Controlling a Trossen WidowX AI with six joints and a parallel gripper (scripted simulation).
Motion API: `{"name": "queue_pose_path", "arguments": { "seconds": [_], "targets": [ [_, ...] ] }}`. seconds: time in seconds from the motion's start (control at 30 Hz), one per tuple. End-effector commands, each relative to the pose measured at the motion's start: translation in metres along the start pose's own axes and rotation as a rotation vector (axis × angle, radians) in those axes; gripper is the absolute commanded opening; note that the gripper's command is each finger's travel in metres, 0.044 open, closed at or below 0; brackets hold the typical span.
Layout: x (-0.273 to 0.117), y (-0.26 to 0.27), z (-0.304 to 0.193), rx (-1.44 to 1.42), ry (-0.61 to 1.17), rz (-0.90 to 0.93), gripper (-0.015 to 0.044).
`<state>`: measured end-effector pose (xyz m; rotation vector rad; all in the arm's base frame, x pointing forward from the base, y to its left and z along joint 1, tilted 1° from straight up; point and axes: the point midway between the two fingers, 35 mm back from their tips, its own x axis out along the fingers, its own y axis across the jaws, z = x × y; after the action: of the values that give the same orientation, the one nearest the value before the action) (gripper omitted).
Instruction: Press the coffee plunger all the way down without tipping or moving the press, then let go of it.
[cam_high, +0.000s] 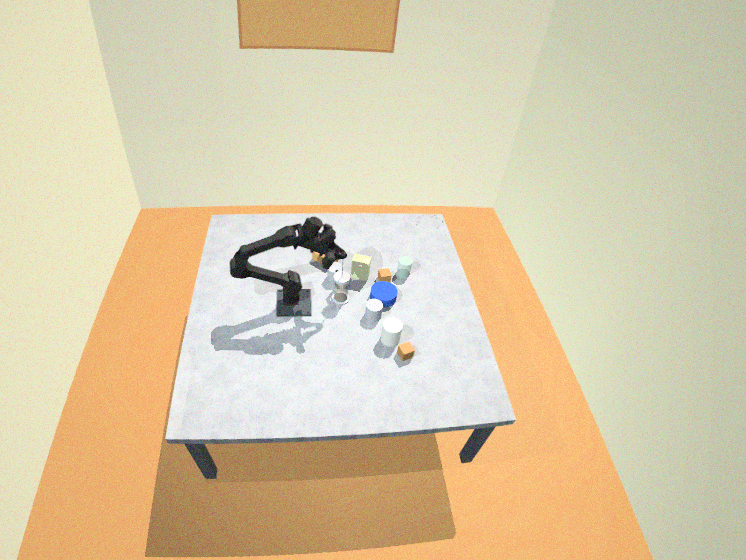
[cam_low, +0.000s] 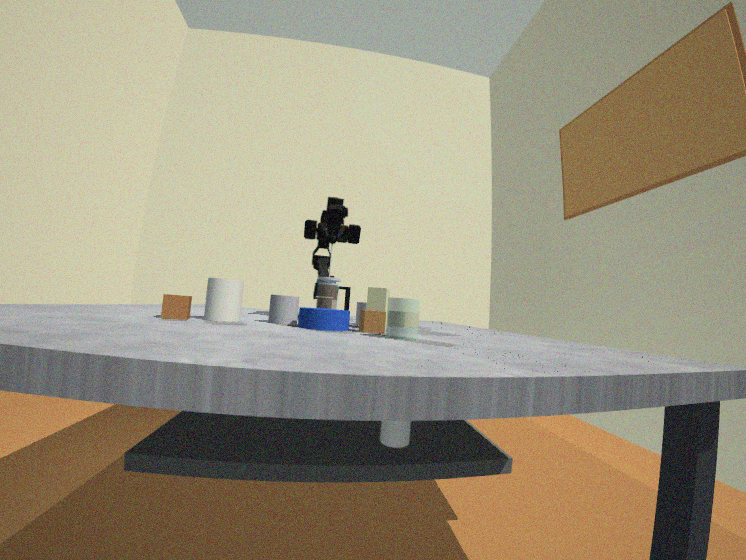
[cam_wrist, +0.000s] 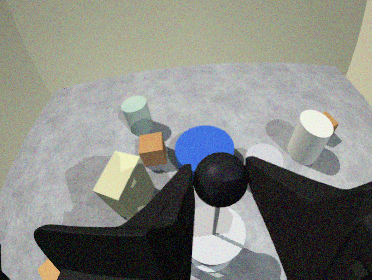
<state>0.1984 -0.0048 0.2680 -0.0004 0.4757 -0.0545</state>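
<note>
The coffee press (cam_high: 341, 282) (cam_low: 327, 290) (cam_wrist: 227, 246) stands upright on the table in front of the arm's base, with a pale lid. Its thin plunger rod (cam_wrist: 216, 220) rises well above the lid to a round black knob (cam_wrist: 221, 182). My gripper (cam_high: 343, 255) (cam_low: 332, 235) (cam_wrist: 219, 168) is shut on this knob, one finger at each side in the wrist view. The knob is high over the lid, so the plunger is up. In the top and exterior views the knob is hard to tell from the dark fingers.
A blue disc (cam_high: 383, 293) (cam_low: 324, 319) (cam_wrist: 204, 142), a yellow box (cam_high: 360, 267) (cam_wrist: 117, 176), a greenish cylinder (cam_high: 404, 266) (cam_low: 403, 317), a grey cylinder (cam_high: 373, 311) (cam_low: 283, 309) and a white cylinder (cam_high: 391, 332) (cam_low: 224, 299) stand beyond the press. Several orange cubes lie around.
</note>
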Motion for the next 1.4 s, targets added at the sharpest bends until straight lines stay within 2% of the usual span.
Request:
{"name": "queue_pose_path", "arguments": {
  "seconds": [0.0, 1.37],
  "targets": [
    [0.009, 0.0, -0.016, -0.006, 0.034, 0.0, 0.0115],
    [0.041, -0.001, -0.073, -0.007, 0.033, 0.0, 0.0115]
  ]
}}
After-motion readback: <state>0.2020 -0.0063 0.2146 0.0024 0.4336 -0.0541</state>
